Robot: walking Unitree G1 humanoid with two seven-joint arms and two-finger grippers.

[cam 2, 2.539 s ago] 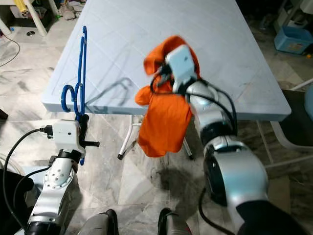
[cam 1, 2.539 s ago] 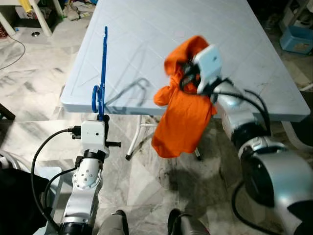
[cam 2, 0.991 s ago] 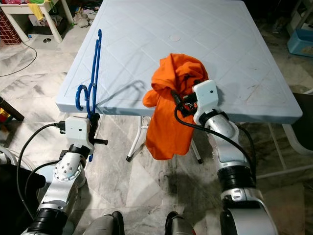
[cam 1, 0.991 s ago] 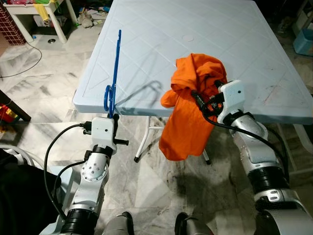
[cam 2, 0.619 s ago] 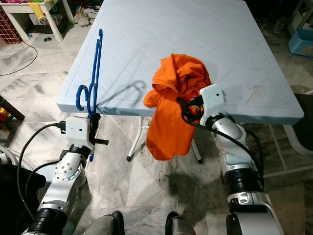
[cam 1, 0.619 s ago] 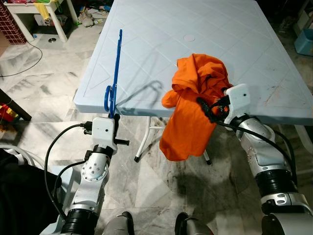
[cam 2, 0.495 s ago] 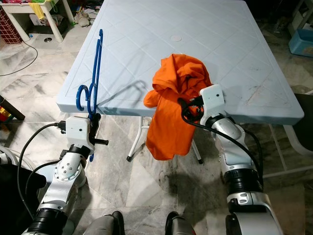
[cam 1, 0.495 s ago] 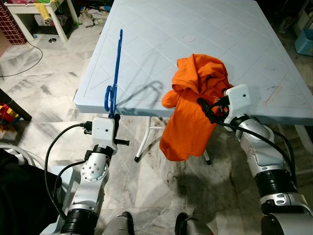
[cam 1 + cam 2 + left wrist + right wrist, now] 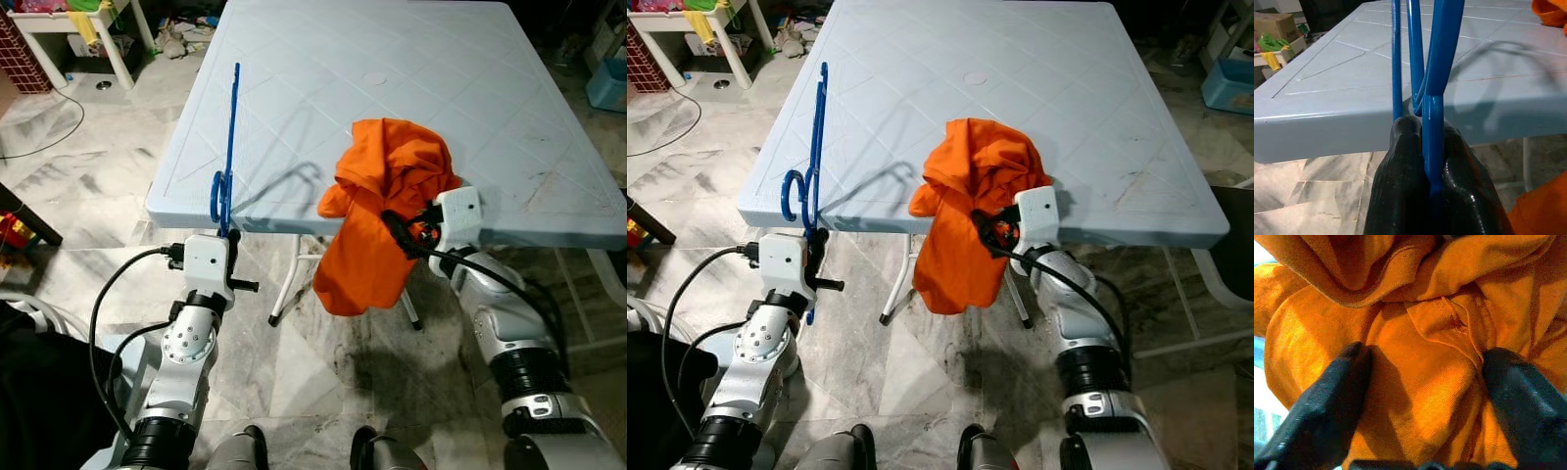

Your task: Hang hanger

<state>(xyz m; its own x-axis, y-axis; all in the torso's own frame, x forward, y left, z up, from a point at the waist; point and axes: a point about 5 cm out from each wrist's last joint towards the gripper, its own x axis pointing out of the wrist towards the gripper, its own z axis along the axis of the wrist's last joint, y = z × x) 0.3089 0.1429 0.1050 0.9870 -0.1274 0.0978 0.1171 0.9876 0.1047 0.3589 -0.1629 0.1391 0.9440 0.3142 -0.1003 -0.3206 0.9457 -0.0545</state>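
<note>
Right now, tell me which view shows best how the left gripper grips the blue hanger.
The left wrist view: the left gripper has its black fingers shut on the blue hanger at its lower bar, seen close up. The eye views show the whole hanger standing upright beside the table edge, but the grip itself is small there.

right gripper (image 9: 1420,377) | fingers spread, released | orange cloth (image 9: 387,211) now on table edge (image 9: 549,227)

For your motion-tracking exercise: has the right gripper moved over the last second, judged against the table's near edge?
Yes. The right gripper, fingers spread against the orange garment, has drawn back off the table to its near edge, towards the robot.
</note>
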